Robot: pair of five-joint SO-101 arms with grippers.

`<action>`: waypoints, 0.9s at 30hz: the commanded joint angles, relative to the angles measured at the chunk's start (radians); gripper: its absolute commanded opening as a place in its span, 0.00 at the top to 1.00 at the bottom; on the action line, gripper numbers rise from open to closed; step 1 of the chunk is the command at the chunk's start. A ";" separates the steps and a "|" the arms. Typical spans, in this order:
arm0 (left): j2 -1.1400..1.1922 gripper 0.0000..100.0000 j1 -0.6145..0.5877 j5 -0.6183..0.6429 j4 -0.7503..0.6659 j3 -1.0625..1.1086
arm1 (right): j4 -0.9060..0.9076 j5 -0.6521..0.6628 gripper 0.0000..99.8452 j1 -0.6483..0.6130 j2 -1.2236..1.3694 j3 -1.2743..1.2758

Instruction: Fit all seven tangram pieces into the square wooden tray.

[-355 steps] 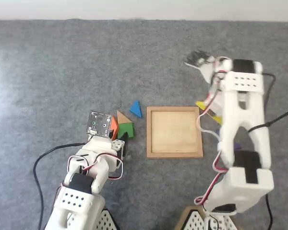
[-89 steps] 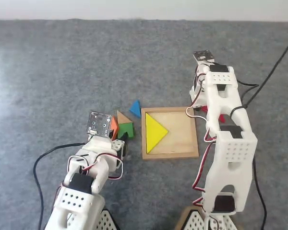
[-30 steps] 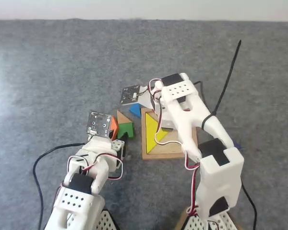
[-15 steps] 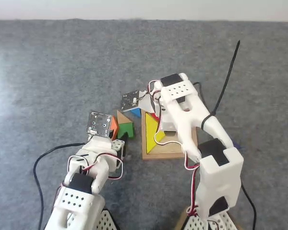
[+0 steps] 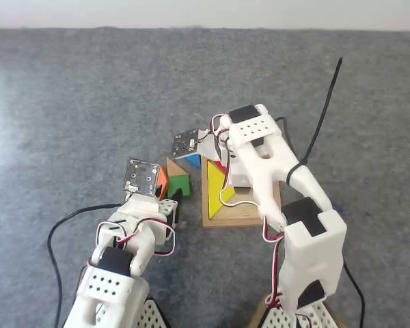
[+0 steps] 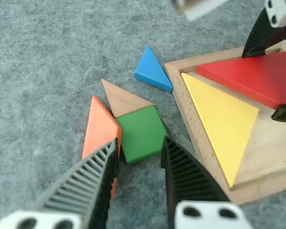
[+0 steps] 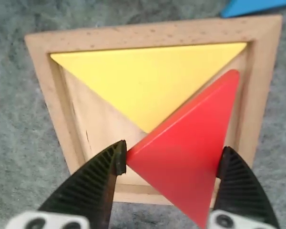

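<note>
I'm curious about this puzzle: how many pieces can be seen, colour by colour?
yellow triangle: 1
red triangle: 1
blue triangle: 1
green square: 1
orange piece: 1
plain wood triangle: 1
purple piece: 1
Total: 7

Right arm [image 5: 273,164] extends forward, angled leftward; right gripper [image 7: 171,160] jaws clamped on the red triangle [image 7: 181,176]. Left arm [image 5: 130,239] folded low (near its base); left gripper [image 6: 139,145] jaws parted.

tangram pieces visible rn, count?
7: yellow triangle in tray; red triangle in right gripper over it; blue triangle, tan triangle, green square, orange piece on mat beside. Seventh, purple, is partly hidden by the right arm.
</note>
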 commanded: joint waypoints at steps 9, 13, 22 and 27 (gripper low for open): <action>-0.014 0.85 0.000 0.006 0.002 -0.012 | -0.030 -0.011 0.61 0.008 -0.008 -0.012; -0.014 0.85 0.000 0.006 0.002 -0.012 | -0.030 -0.011 0.61 0.008 -0.013 -0.012; -0.014 0.85 0.000 0.006 0.002 -0.012 | 0.120 -0.178 0.61 0.137 -0.145 -0.227; -0.014 0.85 0.000 0.006 0.002 -0.012 | 0.173 -0.301 0.61 0.222 -0.228 -0.296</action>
